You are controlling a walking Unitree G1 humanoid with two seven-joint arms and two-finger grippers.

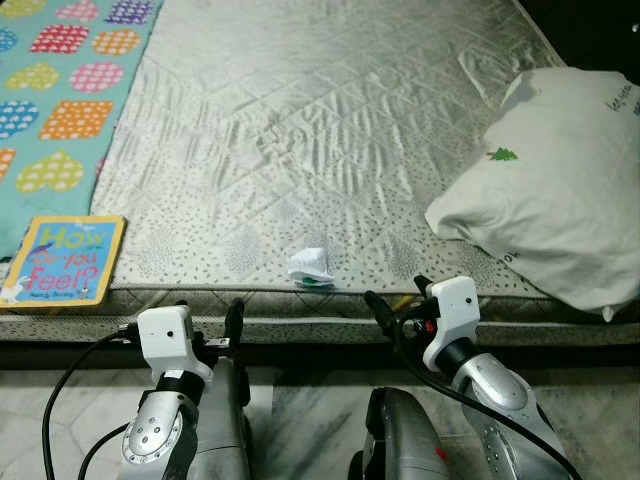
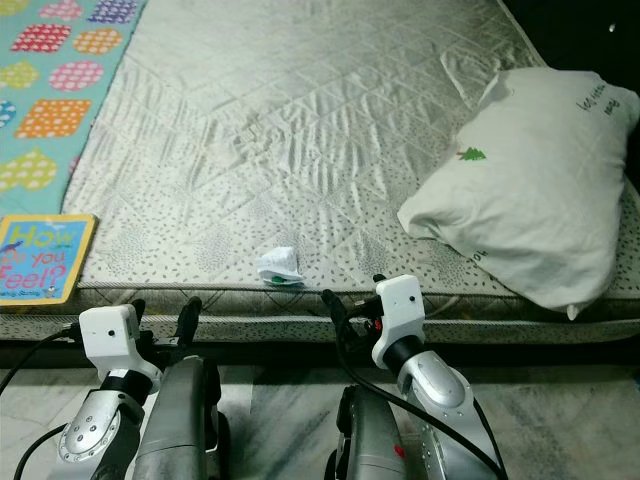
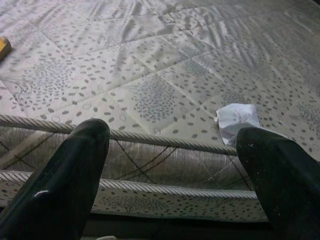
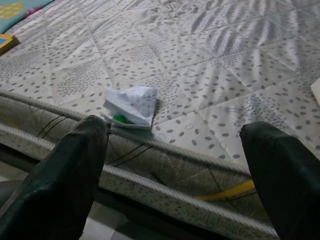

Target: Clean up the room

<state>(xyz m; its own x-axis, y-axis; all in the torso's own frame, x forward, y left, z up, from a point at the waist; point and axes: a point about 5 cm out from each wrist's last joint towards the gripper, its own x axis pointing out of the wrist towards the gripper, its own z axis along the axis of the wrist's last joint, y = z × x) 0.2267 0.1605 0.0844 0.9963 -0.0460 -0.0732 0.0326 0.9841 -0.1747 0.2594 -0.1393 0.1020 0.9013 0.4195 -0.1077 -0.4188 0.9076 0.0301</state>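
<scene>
Ahead, a bare quilted mattress [image 1: 330, 130] spreads wide, its corded front edge running straight across just beyond both arms. A crumpled white wrapper [image 1: 309, 266] with a spot of green lies right at that front edge, roughly midway between the two arms and apart from everything else. The left end effector [image 1: 205, 318] hovers below the mattress edge, its black fingers [image 3: 65, 180] spread wide with nothing between them; in the left wrist view the wrapper sits just beyond one fingertip. The right end effector [image 1: 395, 300] also hangs released at the edge, fingers [image 4: 75, 170] parted, the wrapper just past one of them on the mattress lip. A picture book titled "How do you feel?" [image 1: 62, 262] rests at the front left corner of the mattress, on a teal blanket with coloured hearts [image 1: 60, 90]. A white pillow with a small green tree print [image 1: 545, 190] fills the right side, overhanging the front edge slightly. Between blanket and pillow the mattress surface is open, wrinkled fabric.
</scene>
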